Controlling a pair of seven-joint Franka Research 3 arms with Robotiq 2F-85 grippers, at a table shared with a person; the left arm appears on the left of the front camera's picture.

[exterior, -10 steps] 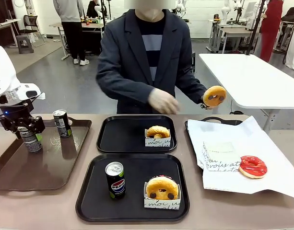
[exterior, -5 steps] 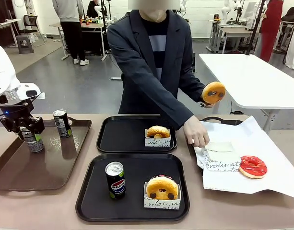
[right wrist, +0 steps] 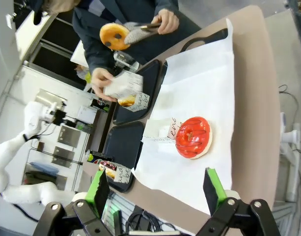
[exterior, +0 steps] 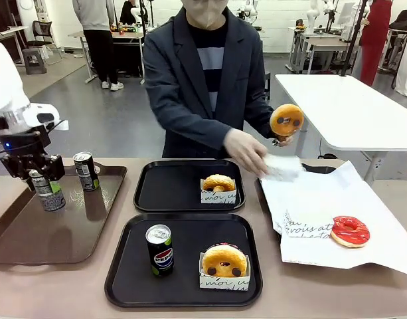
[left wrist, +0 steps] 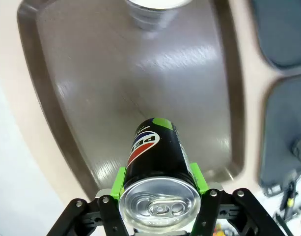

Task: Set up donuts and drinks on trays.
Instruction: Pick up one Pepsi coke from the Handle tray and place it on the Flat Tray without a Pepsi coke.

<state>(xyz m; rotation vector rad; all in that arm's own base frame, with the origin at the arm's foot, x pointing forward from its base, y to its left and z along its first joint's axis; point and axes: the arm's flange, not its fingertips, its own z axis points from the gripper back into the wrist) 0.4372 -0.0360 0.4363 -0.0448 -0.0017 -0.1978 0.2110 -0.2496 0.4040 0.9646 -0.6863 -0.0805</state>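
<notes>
My left gripper (exterior: 36, 174) is shut on a black Pepsi can with a green band (exterior: 49, 194), holding it just over the brown tray (exterior: 30, 239). The left wrist view shows this can (left wrist: 155, 152) between the green pads (left wrist: 119, 180). On the near black tray (exterior: 123, 282) stand a Pepsi can (exterior: 159, 250) and a sleeved golden donut (exterior: 224, 262). The far black tray (exterior: 166, 193) carries another sleeved donut (exterior: 218, 186). The person holds a golden donut (exterior: 287, 120) in tongs and a white sleeve (exterior: 283, 166) in the other hand. My right gripper (right wrist: 155, 196) is open above the table's right end.
A second can (exterior: 85, 171) stands at the back of the brown tray. White paper (exterior: 336, 199) covers the tray at the right, with a red donut (exterior: 350, 230) and a spare sleeve (exterior: 306, 224) on it. People and other tables stand behind.
The person's hand took a white sleeve off the paper and raised it toward the donut in the tongs. My left gripper rose slightly with its can.
</notes>
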